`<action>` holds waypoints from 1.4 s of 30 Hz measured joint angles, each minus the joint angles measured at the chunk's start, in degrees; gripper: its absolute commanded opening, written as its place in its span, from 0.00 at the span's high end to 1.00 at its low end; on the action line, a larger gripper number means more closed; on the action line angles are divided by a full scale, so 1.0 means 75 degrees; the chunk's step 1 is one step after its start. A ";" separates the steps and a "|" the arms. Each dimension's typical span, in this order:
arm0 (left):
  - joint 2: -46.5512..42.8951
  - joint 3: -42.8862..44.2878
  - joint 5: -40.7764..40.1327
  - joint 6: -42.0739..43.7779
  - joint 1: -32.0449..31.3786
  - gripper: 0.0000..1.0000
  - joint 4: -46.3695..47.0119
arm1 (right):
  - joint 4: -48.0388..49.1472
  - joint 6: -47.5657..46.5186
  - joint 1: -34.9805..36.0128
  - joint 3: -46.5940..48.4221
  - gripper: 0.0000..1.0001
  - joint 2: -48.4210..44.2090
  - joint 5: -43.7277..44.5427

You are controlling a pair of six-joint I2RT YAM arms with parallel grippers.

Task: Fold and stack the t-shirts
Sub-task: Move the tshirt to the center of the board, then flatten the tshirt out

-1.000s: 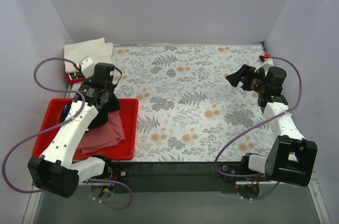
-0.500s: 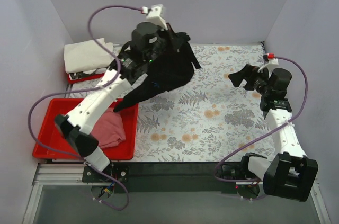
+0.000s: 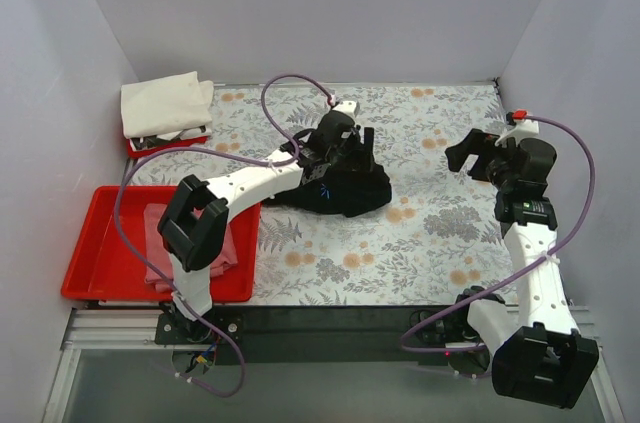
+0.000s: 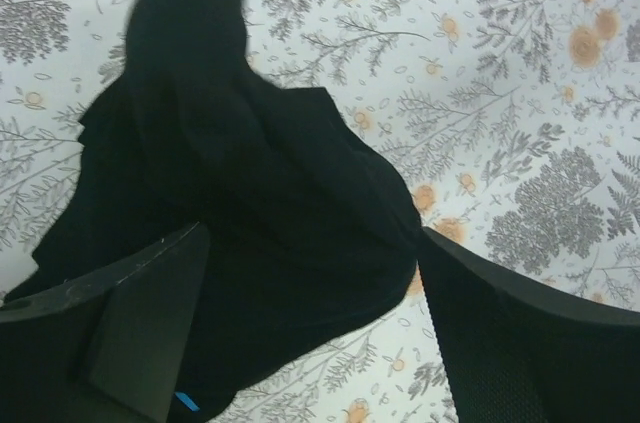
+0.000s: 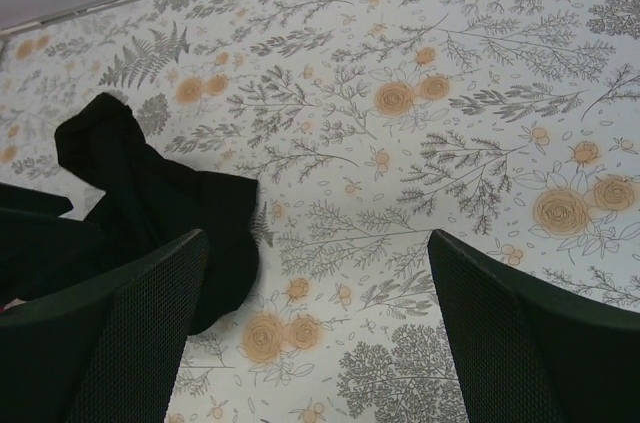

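The black t-shirt lies crumpled in the middle of the flowered table. My left gripper hangs just over it, jaws wide apart and gripping nothing; in the left wrist view the black t-shirt lies below the open left gripper. The pink t-shirt lies in the red tray, partly hidden by my left arm. A folded cream-white t-shirt rests at the back left. My right gripper stands open and empty to the right of the black t-shirt; the right wrist view shows the right gripper over bare cloth pattern.
A small red tray sits under the cream-white t-shirt. White walls close in the table on the left, back and right. My left arm's purple cable loops above the table's back half.
My left arm swung from the red tray to the table's middle with the black t-shirt, then opened and let it drop there. The right arm shifted only slightly.
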 measured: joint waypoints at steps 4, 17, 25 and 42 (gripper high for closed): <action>-0.0379 -0.0172 -0.0221 0.0090 -0.0373 0.17 0.0245 | -0.0131 -0.0090 0.0000 0.0000 0.18 0.0146 0.0003; -0.3063 -0.2838 -0.2133 -0.0291 -0.0303 0.20 0.0764 | -0.0099 -0.0245 0.1862 0.0172 0.21 0.1944 0.0347; -0.2157 -0.3733 -0.1725 -0.0804 -0.0306 0.21 0.0734 | 0.0539 -0.0169 0.2716 0.0434 0.23 0.3378 0.0434; -0.0568 -0.3456 -0.1533 -0.0833 -0.0306 1.00 0.1448 | 0.1413 -0.0041 0.2716 0.1478 0.88 0.6175 -0.0373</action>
